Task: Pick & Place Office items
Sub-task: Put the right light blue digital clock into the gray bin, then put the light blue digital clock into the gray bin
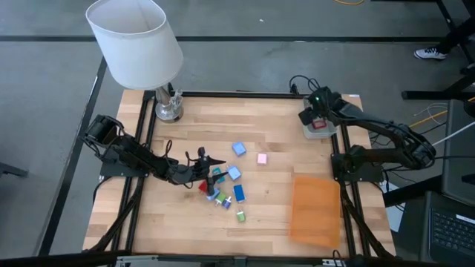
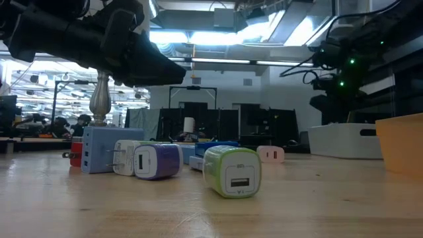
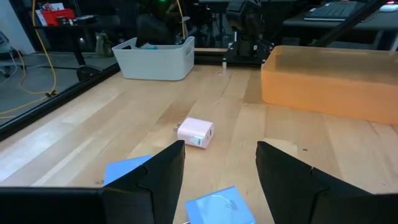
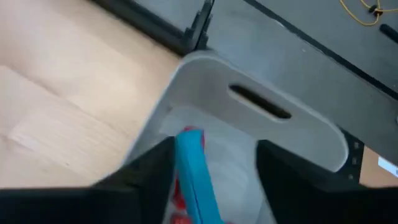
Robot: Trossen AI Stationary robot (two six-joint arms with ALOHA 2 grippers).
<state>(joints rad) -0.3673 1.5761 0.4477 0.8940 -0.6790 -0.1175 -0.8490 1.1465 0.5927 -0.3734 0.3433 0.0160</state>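
Open bare wood around pink charger point(image 1: 262, 158); clutter of office items point(image 1: 226, 185) mid-table, lamp point(image 1: 137, 44) at far-left corner, grey tray point(image 1: 318, 127) and orange bin point(image 1: 315, 210) blocking right side.

Your wooden table point(image 1: 185, 222) carries a lamp point(image 1: 137, 44) at its far left corner, a grey tray point(image 1: 318, 127) at the far right, an orange bin point(image 1: 315, 210) near right, and small plug-in chargers point(image 1: 230, 185) scattered mid-table.
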